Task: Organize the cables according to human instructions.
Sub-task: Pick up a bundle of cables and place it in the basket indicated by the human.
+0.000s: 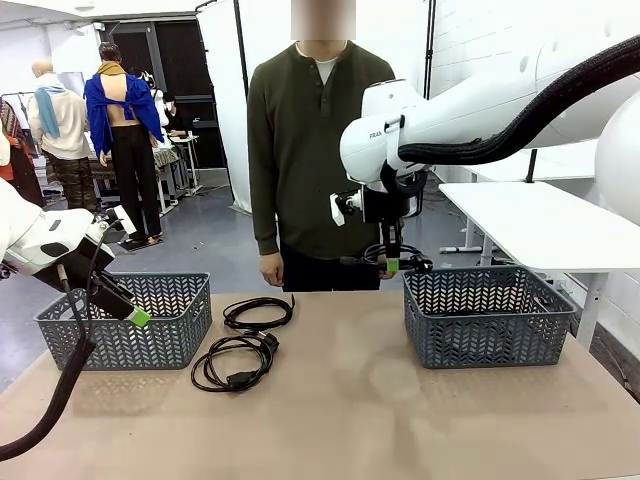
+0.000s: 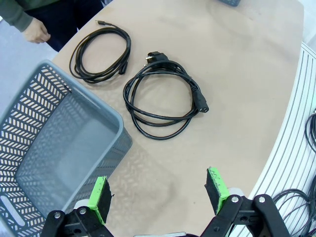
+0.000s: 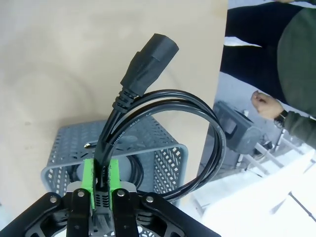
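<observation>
Left gripper [image 2: 158, 186]: green-padded fingers spread wide, above a corner of the left basket [image 2: 59, 148], whose grey floor is in plain sight.
Right basket [image 1: 490, 315]: a dark cord loop partly seen inside, details unclear.
Right gripper [image 3: 100, 174]: fingers pinching the held cable [image 3: 165, 101], a loop in the air above the right basket's far-left corner.
Table [image 1: 360, 420]: far coil [image 1: 258, 313] and near coil [image 1: 235, 362], just beside each other between the baskets.
Person [image 1: 315, 140]: standing at the far edge, hand [image 1: 271, 270] lowered.
</observation>
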Motion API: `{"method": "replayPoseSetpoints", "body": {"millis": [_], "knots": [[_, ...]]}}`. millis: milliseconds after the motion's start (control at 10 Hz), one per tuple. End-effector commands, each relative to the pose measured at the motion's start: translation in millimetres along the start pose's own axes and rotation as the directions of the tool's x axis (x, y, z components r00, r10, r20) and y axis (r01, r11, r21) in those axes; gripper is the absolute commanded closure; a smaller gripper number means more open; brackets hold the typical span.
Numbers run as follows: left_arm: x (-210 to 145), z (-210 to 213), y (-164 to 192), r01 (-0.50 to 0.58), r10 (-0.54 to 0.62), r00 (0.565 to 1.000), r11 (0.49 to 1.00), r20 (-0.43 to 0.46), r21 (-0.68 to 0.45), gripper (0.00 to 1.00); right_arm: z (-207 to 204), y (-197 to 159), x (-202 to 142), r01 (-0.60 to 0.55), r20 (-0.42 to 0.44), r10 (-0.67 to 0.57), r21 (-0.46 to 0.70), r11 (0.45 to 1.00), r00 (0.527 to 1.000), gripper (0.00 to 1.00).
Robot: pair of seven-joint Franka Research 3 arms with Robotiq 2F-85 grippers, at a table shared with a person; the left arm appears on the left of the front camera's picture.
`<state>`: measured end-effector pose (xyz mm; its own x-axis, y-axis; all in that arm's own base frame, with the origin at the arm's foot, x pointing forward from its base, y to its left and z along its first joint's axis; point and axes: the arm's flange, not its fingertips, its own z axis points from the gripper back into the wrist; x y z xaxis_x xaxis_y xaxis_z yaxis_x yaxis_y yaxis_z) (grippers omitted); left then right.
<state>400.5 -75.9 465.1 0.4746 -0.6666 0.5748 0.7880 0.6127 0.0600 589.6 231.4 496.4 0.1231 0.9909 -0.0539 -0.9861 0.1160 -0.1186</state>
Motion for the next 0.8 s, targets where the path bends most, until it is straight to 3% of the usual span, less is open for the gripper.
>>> {"method": "replayPoseSetpoints", "body": {"millis": [0,700], "knots": [[-1.7,0.0,2.9,0.001,0.0,1.0,1.0,0.013,-0.01,0.0,-0.5,0.0,-0.3,0.0,-0.001,0.0,0.001,1.0,1.0,1.0],[-1.7,0.0,2.9,0.001,0.0,1.0,1.0,0.013,-0.01,0.0,6.9,26.0,-104.9,-0.148,-0.001,0.148,-0.081,0.986,0.989,1.0]]}}
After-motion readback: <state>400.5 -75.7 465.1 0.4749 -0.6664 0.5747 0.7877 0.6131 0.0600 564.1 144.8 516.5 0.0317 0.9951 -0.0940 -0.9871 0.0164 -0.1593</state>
